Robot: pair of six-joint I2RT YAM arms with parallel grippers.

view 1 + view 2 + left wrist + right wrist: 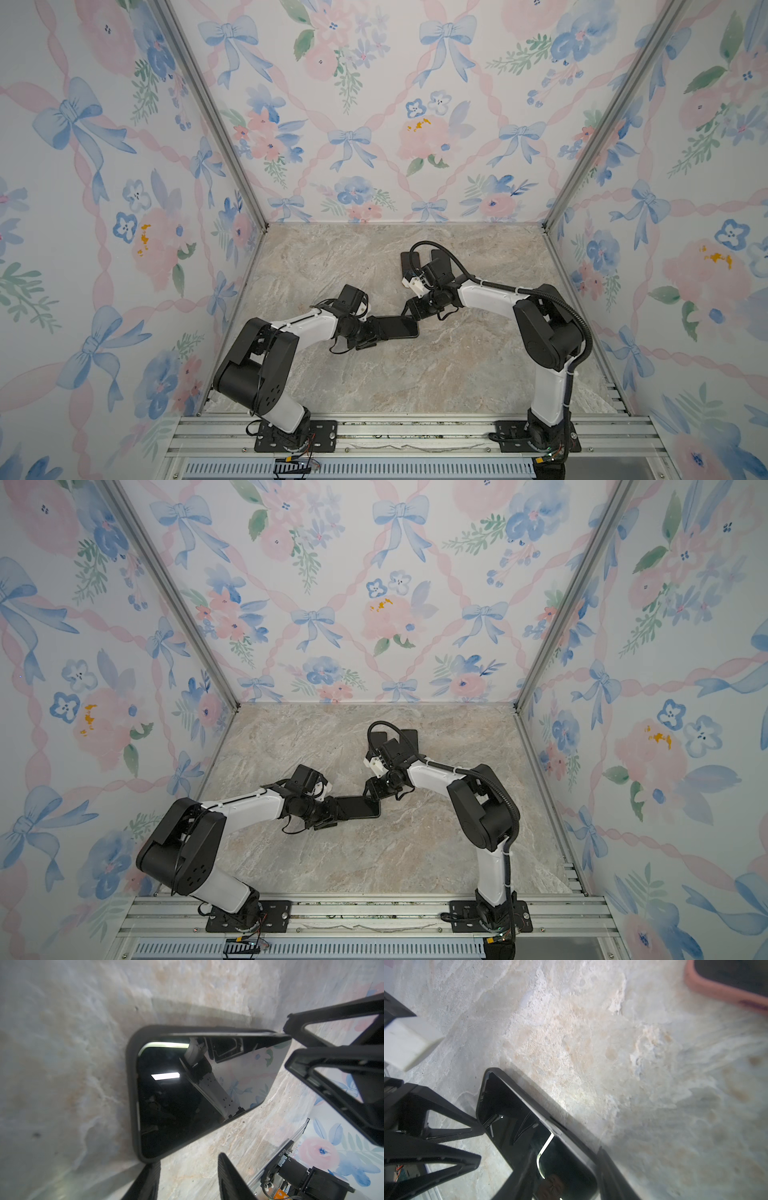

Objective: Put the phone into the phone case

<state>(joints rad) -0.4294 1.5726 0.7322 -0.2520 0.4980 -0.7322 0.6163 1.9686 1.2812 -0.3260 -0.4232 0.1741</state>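
The phone [398, 328] is lying screen-up at the centre of the marble-look counter [457, 374] in both top views, sitting partly inside the black phone case [133, 1084]. In the left wrist view the case rim is wrapping the end at the left of the frame. The end at the right is showing no rim, so it is probably not yet pressed home.

The left gripper [188, 1165] is standing part-way spread at the bottom of that frame, with bare counter showing between its fingers and nothing clasped. The right gripper [289, 1043] is reaching in from the upper right, its fingers apart around the phone's corner. Whether it is pinching that corner I cannot tell.

The phone is looking rigid, glossy and slippery, with breakable glass, so pressing flat near the corners is seeming safer than squeezing. The case is looking rubbery and grippy, likely flexing at its rim, and steadying it by its short end is seeming sensible.

No brand is showing on either. White lettering on a black bracket [283, 1152] at lower right is too small to read.
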